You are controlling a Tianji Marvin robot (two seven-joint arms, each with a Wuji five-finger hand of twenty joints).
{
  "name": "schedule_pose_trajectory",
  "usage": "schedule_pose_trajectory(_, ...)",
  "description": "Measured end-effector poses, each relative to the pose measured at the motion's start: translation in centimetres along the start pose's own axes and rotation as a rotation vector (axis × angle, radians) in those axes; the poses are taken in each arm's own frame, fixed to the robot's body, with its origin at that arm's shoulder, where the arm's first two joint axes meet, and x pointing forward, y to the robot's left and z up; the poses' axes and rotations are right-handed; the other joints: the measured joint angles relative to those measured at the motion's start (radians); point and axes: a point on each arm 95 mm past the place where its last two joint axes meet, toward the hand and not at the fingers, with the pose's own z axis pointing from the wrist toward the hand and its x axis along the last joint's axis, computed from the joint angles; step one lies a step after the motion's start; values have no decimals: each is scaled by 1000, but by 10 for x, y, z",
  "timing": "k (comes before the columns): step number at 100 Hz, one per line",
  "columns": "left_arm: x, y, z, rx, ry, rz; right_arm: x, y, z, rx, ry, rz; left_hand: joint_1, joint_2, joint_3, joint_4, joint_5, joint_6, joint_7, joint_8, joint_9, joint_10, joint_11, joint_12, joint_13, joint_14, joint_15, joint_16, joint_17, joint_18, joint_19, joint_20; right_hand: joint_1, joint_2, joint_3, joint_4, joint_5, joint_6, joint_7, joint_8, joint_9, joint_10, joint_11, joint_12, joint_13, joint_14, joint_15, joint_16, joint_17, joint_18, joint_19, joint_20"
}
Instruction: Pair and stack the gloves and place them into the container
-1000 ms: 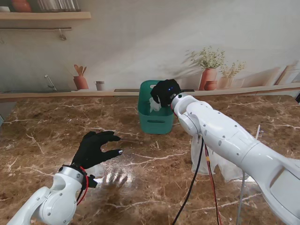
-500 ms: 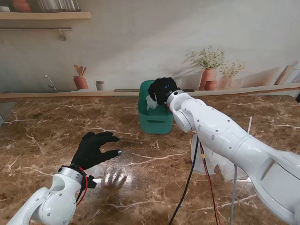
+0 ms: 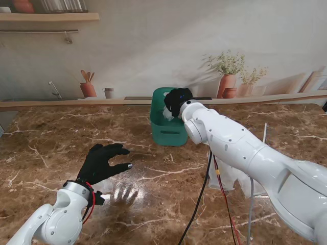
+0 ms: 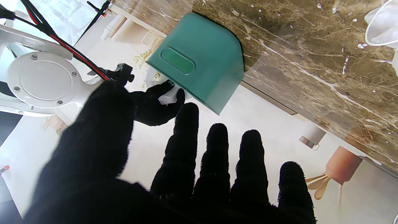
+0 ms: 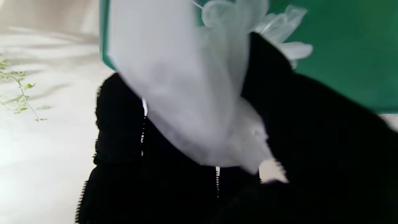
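Observation:
The teal container [image 3: 168,130] stands at the middle of the table, far from me. My right hand [image 3: 178,101], in a black covering, hangs over its open top and is shut on translucent white gloves [image 3: 167,113] that dangle into it. In the right wrist view the gloves [image 5: 186,102] hang between the black fingers [image 5: 119,118] against the green inner wall [image 5: 351,46]. My left hand [image 3: 104,162] hovers open over the near left of the table with its fingers spread, holding nothing. The left wrist view shows the container [image 4: 199,60] and the right hand [image 4: 155,104] at its mouth.
More translucent white glove material [image 3: 227,176] lies on the marble table under my right forearm. A translucent glove [image 4: 384,23] shows at the edge of the left wrist view. Cables [image 3: 204,199] hang from the right arm. A ledge with pots [image 3: 227,84] runs behind the table.
My right arm has swung a little to the left, keeping the hand and gloves over the container's mouth. The left hand has not moved.

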Motion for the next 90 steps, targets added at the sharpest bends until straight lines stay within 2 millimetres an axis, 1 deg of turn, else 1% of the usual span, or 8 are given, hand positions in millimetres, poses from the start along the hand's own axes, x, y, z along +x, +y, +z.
schedule_pose_trajectory(3, 0, 0, 0, 0, 0, 0, 0, 0, 0, -2, 0, 5, 12, 0, 0, 0, 0, 0, 0, 0, 0, 0, 0, 0, 0, 0, 0, 0, 0, -1, 0, 4, -47, -1, 13, 68, 0, 29, -107, 52, -35, 9, -5, -55, -9, 0, -25, -6, -10, -3, -13, 0)
schedule_pose_trajectory(8, -1, 0, 0, 1, -1, 2, 0, 2, 0, -15, 2, 12, 12, 0, 0, 0, 0, 0, 0, 0, 0, 0, 0, 0, 0, 0, 0, 0, 0, -1, 0, 14, -98, -2, 14, 117, -3, 52, -190, 92, -70, 11, -4, -87, -21, 0, -38, -16, -20, -5, -17, 0)
schedule_pose_trajectory(22, -1, 0, 0, 2, -3, 5, 1, 7, 0, -41, -1, 40, 12, 0, 0, 0, 0, 0, 0, 0, 0, 0, 0, 0, 0, -1, 0, 0, 0, -8, 0, 37, -183, -12, 14, 127, -87, 103, -326, 94, -148, 31, -57, -141, -74, 5, -74, -32, -49, -10, -50, 1)
schedule_pose_trajectory(34, -2, 0, 0, 2, -3, 5, 7, 11, -3, 1, 7, 43, 12, 0, 0, 0, 0, 0, 0, 0, 0, 0, 0, 0, 0, -1, 0, 0, 0, -8, 0, 47, -217, -14, 12, 127, -113, 105, -348, 90, -180, 33, -76, -172, -102, 9, -99, -50, -75, -10, -66, 1)
schedule_pose_trajectory(51, -3, 0, 0, 3, 0, 3, 11, 13, -8, 82, 0, 22, 12, 0, 0, 0, 0, 0, 0, 0, 0, 0, 0, 0, 0, -1, 0, 0, 0, -8, 0, 47, -266, 5, -13, 127, -125, 102, -360, 87, -232, 33, -129, -222, -149, 34, -156, -89, -133, 24, -89, 24)
schedule_pose_trajectory(66, -4, 1, 0, 4, 2, 3, 8, 13, -11, 92, -2, 5, 12, 0, 0, 0, 0, 0, 0, 0, 0, 0, 0, 0, 0, -2, 0, 0, 0, -8, 0, 48, -312, 64, -56, 127, -125, 41, -372, 80, -267, 45, -184, -285, -200, 75, -188, -113, -187, 64, -91, 51)
schedule_pose_trajectory(81, -4, 1, 0, 3, 3, 1, 4, 19, -16, 89, -5, 14, 12, 0, 0, 0, 0, -2, 0, 0, 0, 0, -10, -1, 0, -2, 0, -1, -2, -8, 0, 48, -350, 79, -69, 127, -141, -22, -421, 41, -272, 81, -215, -345, -200, 102, -212, -140, -198, 88, -91, 61)
schedule_pose_trajectory(90, -4, 1, 0, 1, 5, 1, 0, 23, -19, 83, -12, 35, 12, 0, 0, 0, 0, -7, 1, 0, 0, 0, -12, -1, 0, -2, 0, -1, -11, -8, 0, 48, -371, 81, -70, 127, -134, -47, -407, 41, -282, 102, -230, -381, -200, 111, -224, -151, -203, 96, -93, 62)
